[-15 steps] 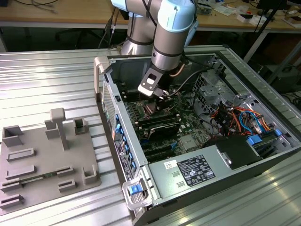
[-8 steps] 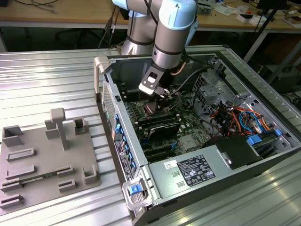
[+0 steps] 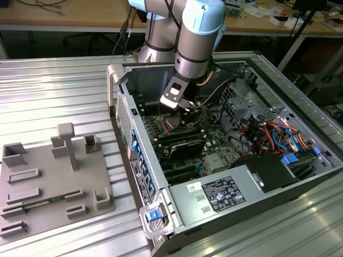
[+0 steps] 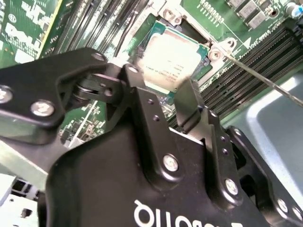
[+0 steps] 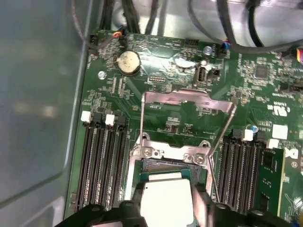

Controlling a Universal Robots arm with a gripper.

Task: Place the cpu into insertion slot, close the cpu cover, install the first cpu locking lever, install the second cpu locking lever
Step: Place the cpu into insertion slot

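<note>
I reach down into an open computer case (image 3: 316, 179) that sits, open face up, on a ribbed metal table (image 3: 53, 91). On the exterior view's left, a grey fixture tray (image 3: 53, 184) rests on the same table. Wooden desks (image 3: 64, 16) cross the room behind. My gripper (image 3: 184, 110) hangs low over the green motherboard (image 3: 214, 147), well apart from the grey power supply (image 3: 214, 199).

The first wrist view looks along the board. The cpu (image 5: 168, 201) sits pinched between my fingers (image 5: 136, 196), which press on two opposite edges. It is at the insertion slot (image 5: 163, 165), whose dark socket shows just beyond it. The cpu cover (image 5: 189, 98) stands raised past that, with a coin battery (image 5: 129, 62) farther on.

The second wrist view shows the cpu slightly askew over the slot, one corner reaching the silver rim, and a thin metal rod (image 4: 265, 80) slanting away beside it.
</note>
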